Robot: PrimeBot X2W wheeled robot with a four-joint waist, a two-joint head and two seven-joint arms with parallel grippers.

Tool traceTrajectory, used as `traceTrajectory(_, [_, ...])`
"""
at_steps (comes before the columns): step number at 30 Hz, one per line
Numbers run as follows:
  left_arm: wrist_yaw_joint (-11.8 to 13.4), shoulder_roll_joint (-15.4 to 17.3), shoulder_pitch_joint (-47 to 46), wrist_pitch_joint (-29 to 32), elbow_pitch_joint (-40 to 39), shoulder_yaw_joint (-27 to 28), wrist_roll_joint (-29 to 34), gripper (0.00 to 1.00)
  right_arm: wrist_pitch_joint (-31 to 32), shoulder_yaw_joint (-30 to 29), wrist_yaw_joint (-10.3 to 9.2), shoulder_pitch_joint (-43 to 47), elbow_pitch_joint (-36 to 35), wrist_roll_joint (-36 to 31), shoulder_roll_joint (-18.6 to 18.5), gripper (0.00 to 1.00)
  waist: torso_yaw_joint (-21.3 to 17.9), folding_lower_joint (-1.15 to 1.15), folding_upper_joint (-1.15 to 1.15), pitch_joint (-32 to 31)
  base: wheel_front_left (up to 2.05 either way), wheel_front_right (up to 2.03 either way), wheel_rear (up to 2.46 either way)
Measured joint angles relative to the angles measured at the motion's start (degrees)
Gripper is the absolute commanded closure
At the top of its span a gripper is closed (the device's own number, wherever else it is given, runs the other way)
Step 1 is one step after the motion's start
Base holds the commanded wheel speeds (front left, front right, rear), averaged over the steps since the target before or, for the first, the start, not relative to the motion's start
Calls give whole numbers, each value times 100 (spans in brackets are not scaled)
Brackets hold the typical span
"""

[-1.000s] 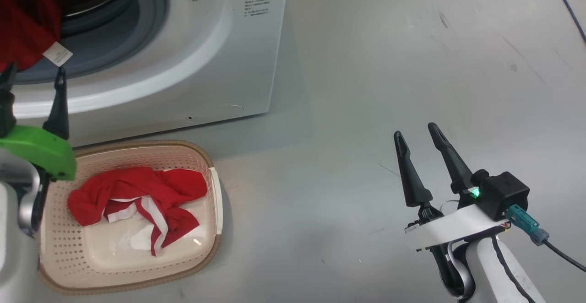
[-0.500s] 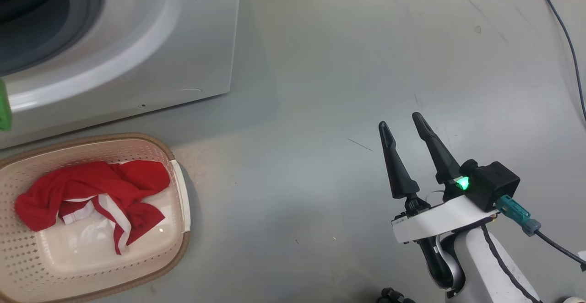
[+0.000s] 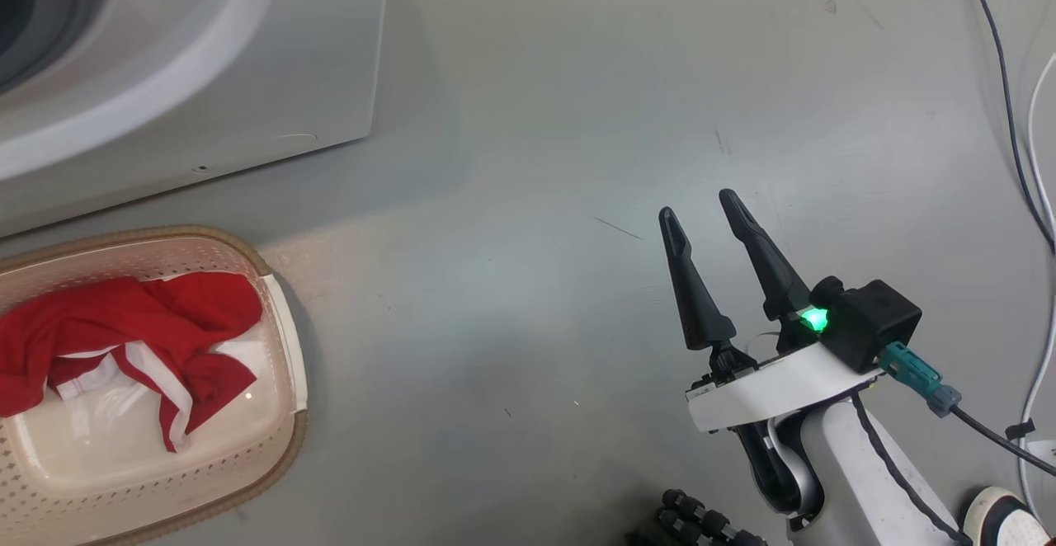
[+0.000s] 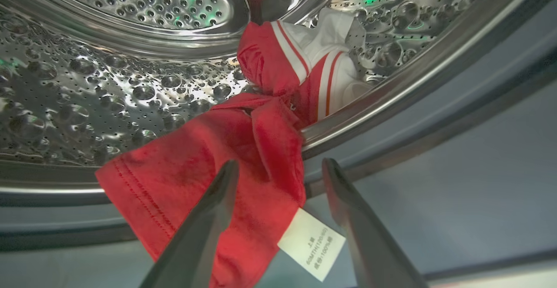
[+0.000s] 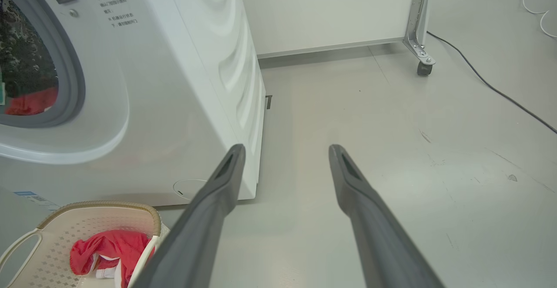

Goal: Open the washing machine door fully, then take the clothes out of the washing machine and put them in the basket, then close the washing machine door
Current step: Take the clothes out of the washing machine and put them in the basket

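The grey floor (image 3: 536,158) spreads wide, with cables (image 3: 1002,76) trailing along its right side. On it stands the white washing machine (image 5: 174,83), its drum mouth uncovered inside the grey rubber ring (image 5: 74,75). The cream basket (image 3: 285,348) sits just in front of the machine's lower front, with a red-and-white garment (image 3: 124,323) crumpled inside. A second red garment (image 4: 204,183), white-striped, hangs out of the speckled metal drum (image 4: 109,83) over its lip, a white label (image 4: 311,244) dangling from its edge. The left hand (image 4: 279,162) is open at the drum mouth, one finger on each side of the hanging cloth's corner and label; I cannot tell whether either touches the fabric. The right hand (image 3: 697,205) is also spread and empty, over bare floor well apart from the basket.
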Motion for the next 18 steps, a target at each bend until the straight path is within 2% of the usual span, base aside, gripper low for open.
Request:
traceTrajectory(8, [200, 144, -475, 261, 291, 43, 200, 0, 0, 86, -60, -121, -59, 53, 0, 0, -87, 0, 0, 211, 0, 0, 0])
traceTrajectory(18, [292, 285, -844, 524, 621, -36, 357, 0, 1, 168, -132, -233, -102, 102, 2, 0, -154, 0, 0, 424, 0, 0, 0])
